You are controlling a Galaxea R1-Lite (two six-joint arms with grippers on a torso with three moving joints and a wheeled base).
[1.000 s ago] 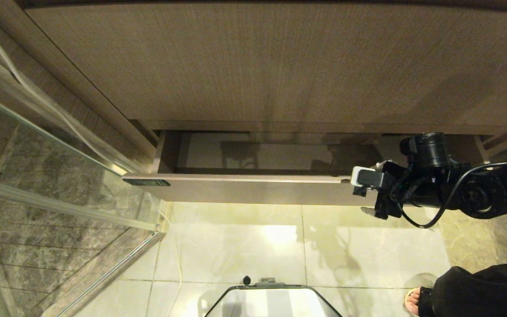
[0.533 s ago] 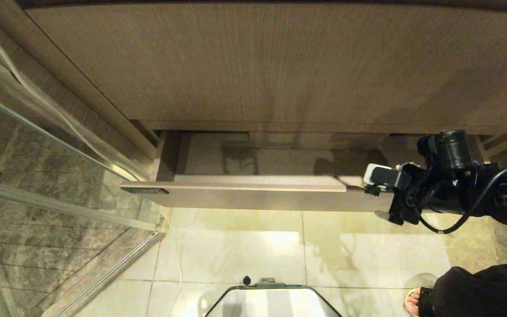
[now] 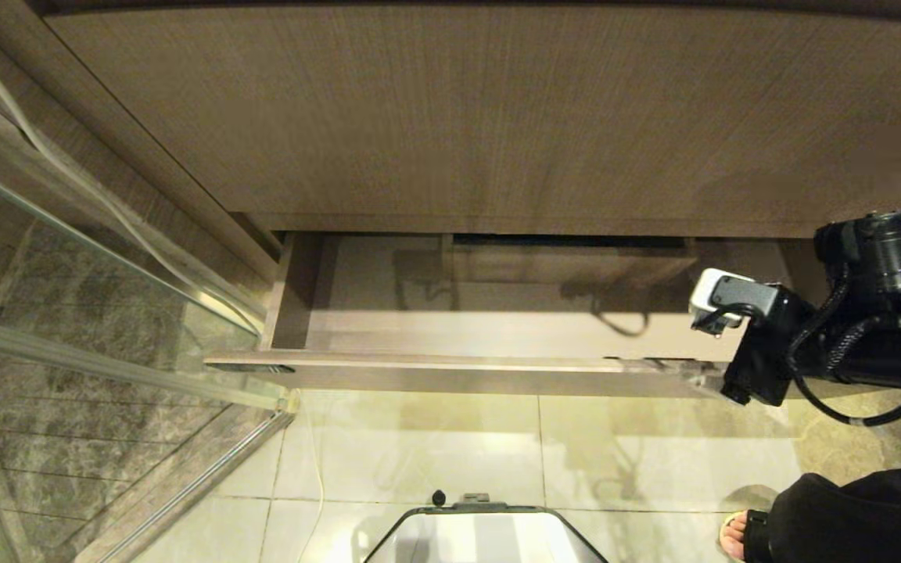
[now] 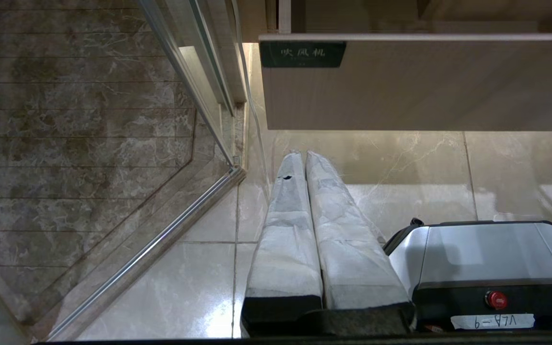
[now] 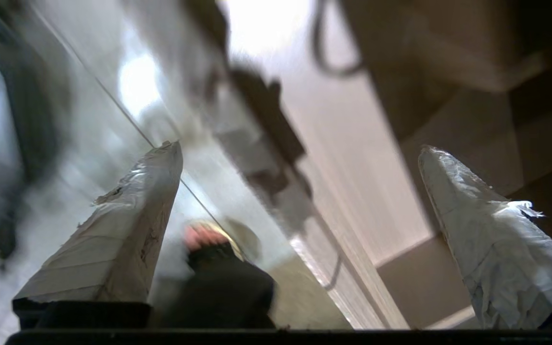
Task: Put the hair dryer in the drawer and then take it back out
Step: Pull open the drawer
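The hair dryer is nowhere in these views, so you've nothing to carry yet; the job sits at its opening step. The drawer [image 3: 497,328] is pulled out from under the vanity, its front panel hanging over the tiled floor [image 3: 419,446], and what shows of its bottom looks bare apart from shadows. At its right end your right claw [image 5: 300,225] has its wrapped fingers [image 5: 122,230] spread wide, one on each side of the front panel's top edge, pinching nothing. That straddle makes sense as a hook: a handleless front gives you only the lip to pull on. Whether a finger touches the wood, I can't tell through the blur.

Your left claw [image 4: 312,230] hangs parked over the floor beside the robot base [image 4: 487,254], fingers pressed together, idle, looking at the drawer's dark label [image 4: 302,53].

Mind the person's foot [image 3: 736,532] on the floor at your right, close to the working arm.
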